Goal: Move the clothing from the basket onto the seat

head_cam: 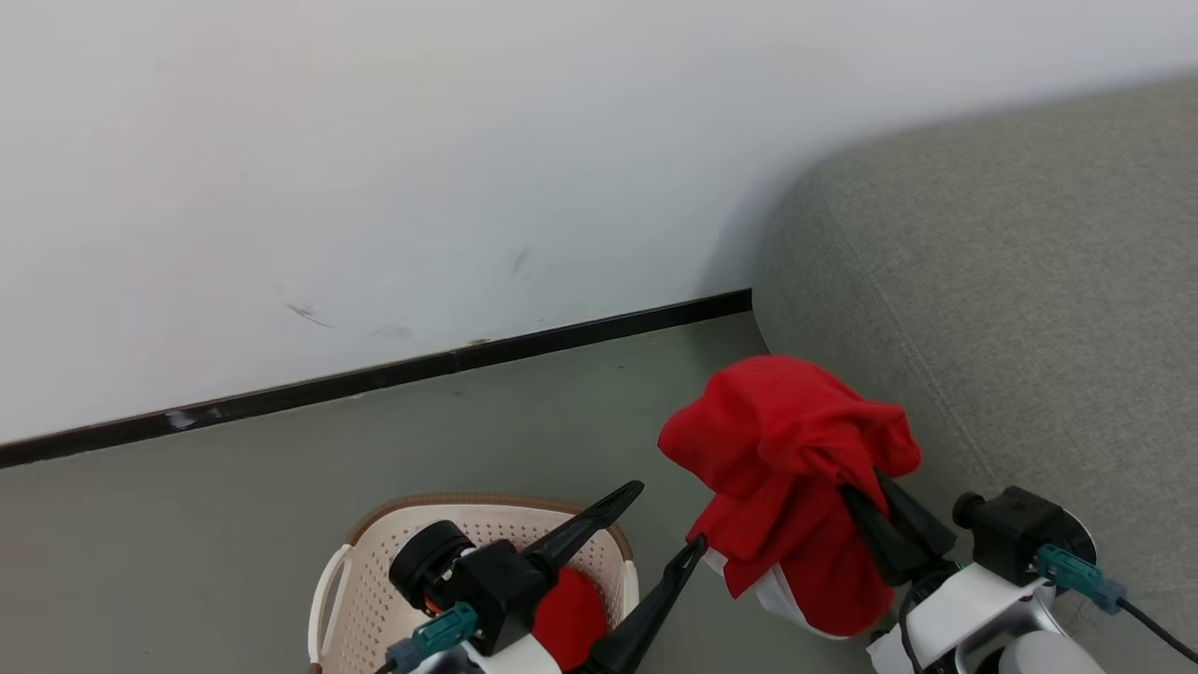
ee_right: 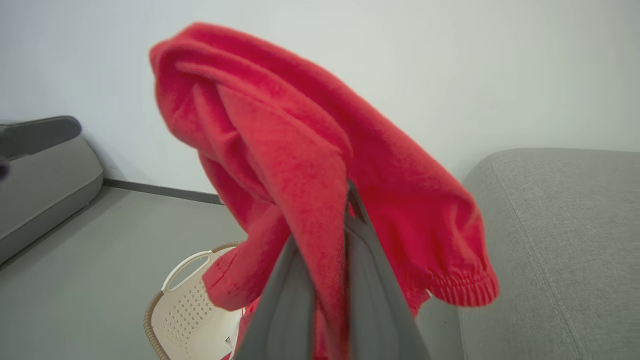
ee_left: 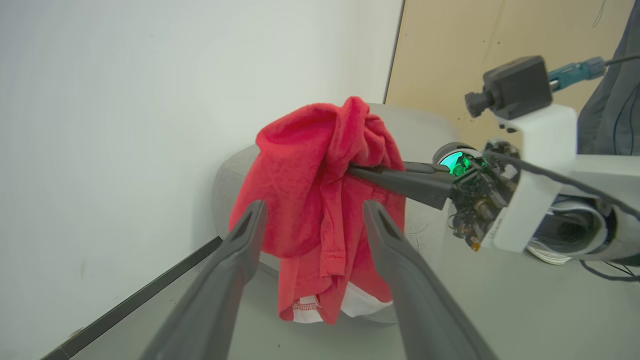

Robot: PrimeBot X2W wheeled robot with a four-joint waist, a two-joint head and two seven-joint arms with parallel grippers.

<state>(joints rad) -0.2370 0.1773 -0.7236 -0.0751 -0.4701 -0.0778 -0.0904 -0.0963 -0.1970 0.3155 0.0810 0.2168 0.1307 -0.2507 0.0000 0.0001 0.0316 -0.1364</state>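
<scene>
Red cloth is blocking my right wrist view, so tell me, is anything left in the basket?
Observer: Yes, the head view shows more red clothing lying inside the basket.
Operator: Is the other arm holding any?
Observer: No, the left gripper is open and empty, fingers pointing toward your garment.
Operator: How does it hang?
Observer: The right gripper is shut on its middle; a white hem dangles lowest.
</scene>
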